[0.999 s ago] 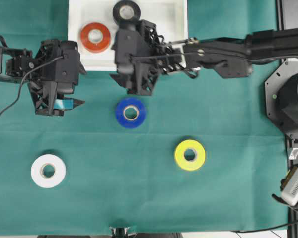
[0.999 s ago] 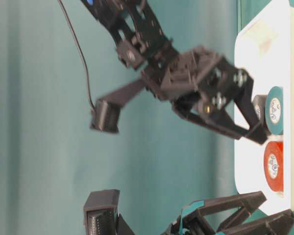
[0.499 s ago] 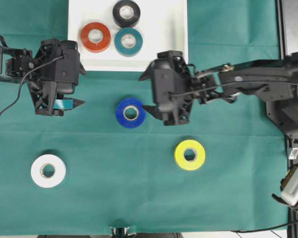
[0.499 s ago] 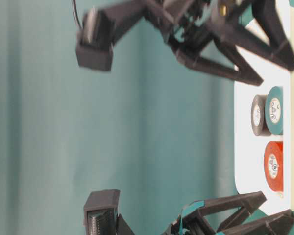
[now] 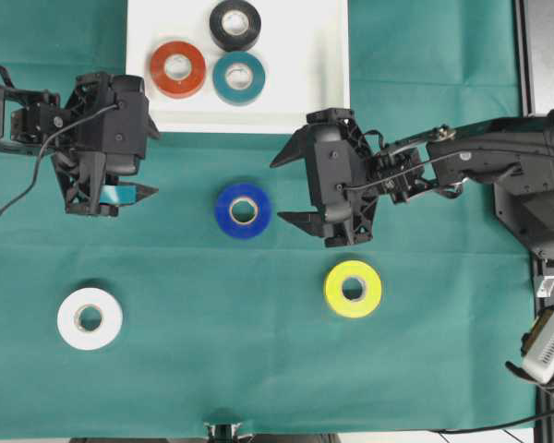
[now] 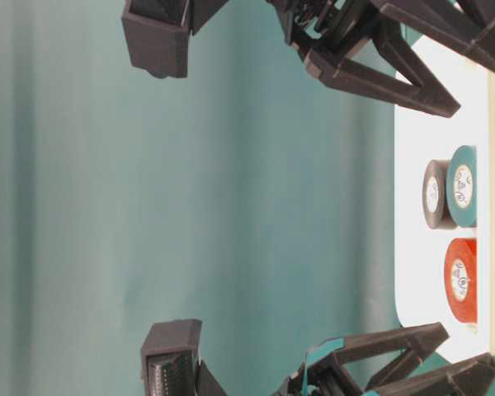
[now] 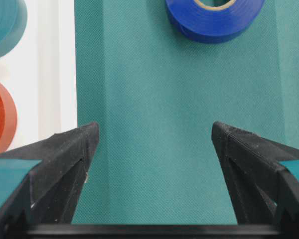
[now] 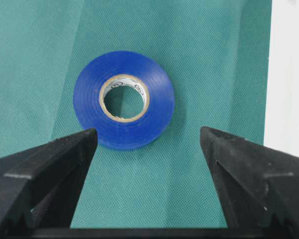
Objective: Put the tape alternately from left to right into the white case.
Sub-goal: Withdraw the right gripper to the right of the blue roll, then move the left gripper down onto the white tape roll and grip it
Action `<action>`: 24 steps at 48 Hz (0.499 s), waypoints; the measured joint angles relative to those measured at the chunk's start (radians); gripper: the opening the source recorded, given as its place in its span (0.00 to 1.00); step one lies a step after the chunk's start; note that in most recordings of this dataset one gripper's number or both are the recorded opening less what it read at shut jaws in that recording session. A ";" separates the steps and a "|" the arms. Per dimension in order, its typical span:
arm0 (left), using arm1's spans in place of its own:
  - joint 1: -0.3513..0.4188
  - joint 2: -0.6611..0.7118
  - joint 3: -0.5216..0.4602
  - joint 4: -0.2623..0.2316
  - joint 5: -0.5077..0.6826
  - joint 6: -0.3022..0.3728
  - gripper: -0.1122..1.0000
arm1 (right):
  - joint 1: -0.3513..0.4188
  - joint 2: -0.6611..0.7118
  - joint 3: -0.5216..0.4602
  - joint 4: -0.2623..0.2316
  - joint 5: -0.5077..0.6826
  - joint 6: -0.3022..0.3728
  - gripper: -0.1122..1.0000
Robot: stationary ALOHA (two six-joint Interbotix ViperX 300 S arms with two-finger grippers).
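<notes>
While three rolls lay in the white case [image 5: 328, 55], three remained outside.
We kept both claws, left gripper [image 5: 129, 193] and right gripper [image 5: 291, 187], spread wide and empty.

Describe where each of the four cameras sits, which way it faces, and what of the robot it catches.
Overhead exterior: above the table, looking straight down; both arms, left gripper, right gripper, white case.
Table-level exterior: low, picture turned sideways, facing the case; both grippers' fingers at the frame edges.
Left wrist: looks down between its open fingers at green cloth.
Right wrist: looks between its open fingers at the blue roll.
Shared: both wrist views and the overhead show the blue roll.
</notes>
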State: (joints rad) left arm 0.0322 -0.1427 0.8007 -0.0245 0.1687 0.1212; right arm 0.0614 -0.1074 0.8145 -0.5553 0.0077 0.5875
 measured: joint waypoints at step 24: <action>-0.117 -0.002 0.000 0.000 0.005 0.000 1.00 | 0.000 0.000 0.000 0.000 -0.002 0.000 0.87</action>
State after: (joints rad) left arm -0.0844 -0.1442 0.8007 -0.0245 0.1733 0.1212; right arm 0.0614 -0.1074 0.8145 -0.5553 0.0061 0.5875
